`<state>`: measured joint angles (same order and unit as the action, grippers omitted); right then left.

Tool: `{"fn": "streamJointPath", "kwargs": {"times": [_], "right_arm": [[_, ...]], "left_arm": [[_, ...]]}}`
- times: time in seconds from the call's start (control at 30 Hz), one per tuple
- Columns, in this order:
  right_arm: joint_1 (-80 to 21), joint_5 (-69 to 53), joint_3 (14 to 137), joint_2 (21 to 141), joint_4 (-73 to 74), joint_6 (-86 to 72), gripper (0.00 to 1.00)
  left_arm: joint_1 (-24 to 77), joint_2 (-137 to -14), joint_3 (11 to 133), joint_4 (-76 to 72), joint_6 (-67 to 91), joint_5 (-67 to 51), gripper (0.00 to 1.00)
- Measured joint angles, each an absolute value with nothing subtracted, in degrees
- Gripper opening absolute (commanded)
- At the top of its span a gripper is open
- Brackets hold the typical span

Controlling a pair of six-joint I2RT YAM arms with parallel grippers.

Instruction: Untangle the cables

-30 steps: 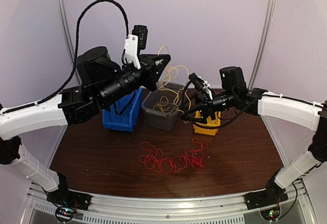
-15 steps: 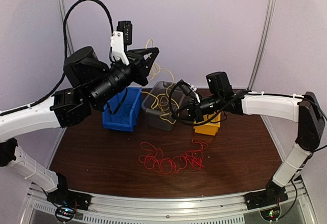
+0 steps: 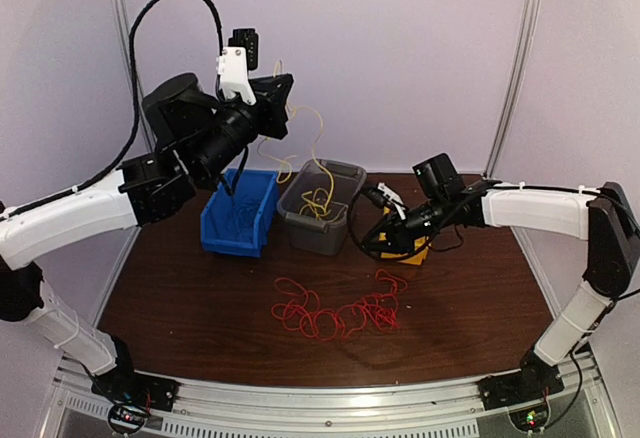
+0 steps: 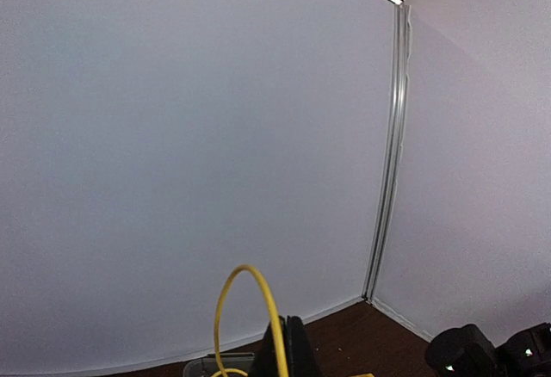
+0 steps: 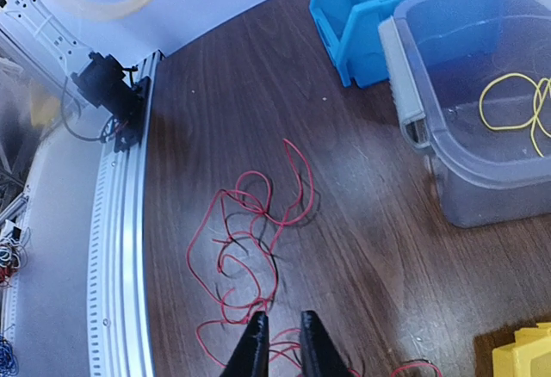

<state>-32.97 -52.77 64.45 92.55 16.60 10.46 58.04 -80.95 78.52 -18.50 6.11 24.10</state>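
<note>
A yellow cable (image 3: 312, 153) hangs from my raised left gripper (image 3: 277, 100) down into the grey bin (image 3: 300, 226), where its loops lie. In the left wrist view that gripper (image 4: 288, 353) is shut on the yellow cable (image 4: 258, 284), which arches above the fingertips. A red cable (image 3: 338, 313) lies tangled on the table in front of the bins. My right gripper (image 3: 368, 243) hovers low between the grey bin and the yellow bin (image 3: 413, 254). In the right wrist view its jaws (image 5: 282, 344) stand slightly apart with nothing between them, above the red cable (image 5: 250, 231).
A blue bin (image 3: 240, 220) stands left of the grey bin. The right wrist view shows the blue bin (image 5: 387, 7), the grey bin (image 5: 413, 93) with yellow cable (image 5: 516, 101) inside, a yellow bin corner (image 5: 525, 351) and the table's metal front rail (image 5: 120, 248).
The right gripper closed from wide to nearly shut, reached toward the yellow cable at the grey bin, then dropped back toward the yellow bin. The left arm swung back, still holding the yellow cable.
</note>
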Motion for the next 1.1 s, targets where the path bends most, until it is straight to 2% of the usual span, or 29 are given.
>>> {"fn": "streamJointPath", "kwargs": {"times": [0.1, 0.27, 0.6, 0.93, 1.1], "right_arm": [[-31.1, -52.3, 62.0, 92.5, 17.2, 11.8, 0.07], [-27.4, -51.8, 59.0, 91.0, 20.2, 13.9, 0.18], [-18.3, -51.8, 59.0, 83.3, 23.7, 17.4, 0.26], [-9.9, -50.3, 56.5, 73.8, 21.5, 17.9, 0.48], [-8.7, -48.9, 52.0, 69.9, 17.8, 17.5, 0.52]], "left_arm": [[54.1, -84.3, 82.8, -17.0, 6.4, 22.8, 0.00], [49.3, -90.5, 91.4, -13.9, 6.8, 19.3, 0.00], [46.6, -101.3, 98.8, -11.8, 6.4, 17.5, 0.00], [46.5, -107.8, 102.8, -10.0, 8.7, 19.8, 0.00], [46.5, -110.2, 106.2, -7.4, 14.0, 23.0, 0.00]]}}
